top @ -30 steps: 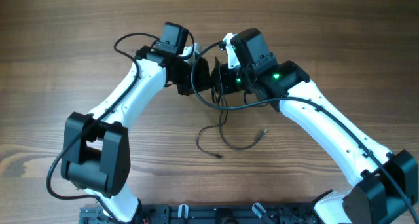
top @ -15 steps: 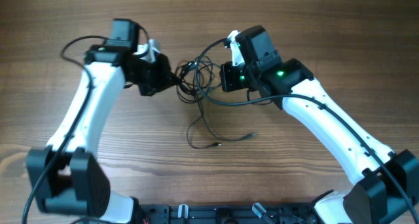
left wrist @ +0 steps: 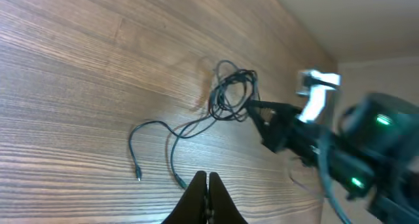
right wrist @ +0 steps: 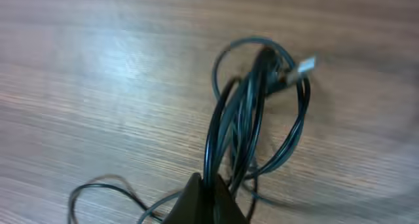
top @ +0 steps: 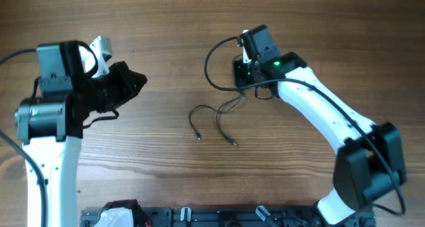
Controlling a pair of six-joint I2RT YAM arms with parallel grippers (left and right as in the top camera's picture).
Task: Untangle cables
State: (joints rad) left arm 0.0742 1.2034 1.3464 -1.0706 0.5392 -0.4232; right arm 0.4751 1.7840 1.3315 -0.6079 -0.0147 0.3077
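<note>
Cables point(right wrist: 232, 112), thin, dark, flexible: knotted coil upper centre, two ends free; untangling largely outstanding. Coil pinched in closed black right gripper point(right wrist: 208, 186); black left gripper point(left wrist: 207, 182) closed, empty.

**A:** Left end effector point(left wrist: 207, 185) sits well left of the cables point(right wrist: 239, 112), fingers pressed together, holding nothing.

**B:** Right end effector point(right wrist: 204, 185) is pinched on the cables, arm reaching in from their right, elbow bent.

Glossy dark cables point(right wrist: 236, 112) lie on matt wood-grain table point(top: 166, 180)
</note>
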